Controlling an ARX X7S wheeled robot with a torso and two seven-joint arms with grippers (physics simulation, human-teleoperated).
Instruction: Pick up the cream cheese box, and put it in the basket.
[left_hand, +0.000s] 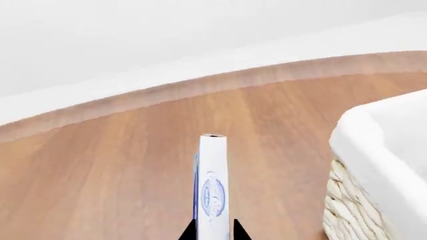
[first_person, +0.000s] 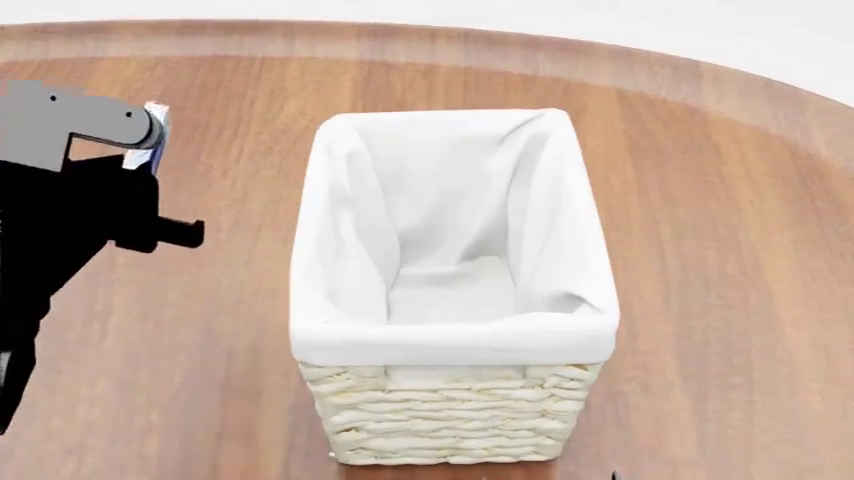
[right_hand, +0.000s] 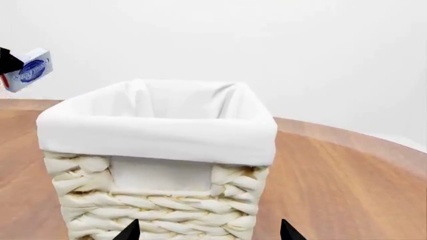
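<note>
My left gripper (left_hand: 212, 235) is shut on the cream cheese box (left_hand: 212, 190), a thin white box with a blue oval logo, and holds it edge-on in the air above the wooden table. In the head view the box (first_person: 151, 135) peeks out behind the left gripper (first_person: 134, 150), left of the basket (first_person: 454, 340) and above its rim height. The basket is a cream wicker one with a white cloth liner and nothing in it. In the right wrist view the box (right_hand: 30, 70) hangs far left of the basket (right_hand: 160, 165). My right gripper (right_hand: 208, 234) is open, close to the basket's wicker wall.
The round wooden table (first_person: 721, 250) lies all around the basket, its curved far edge (left_hand: 200, 85) against a white background. The basket's rim (left_hand: 373, 150) stands just to one side of the held box in the left wrist view.
</note>
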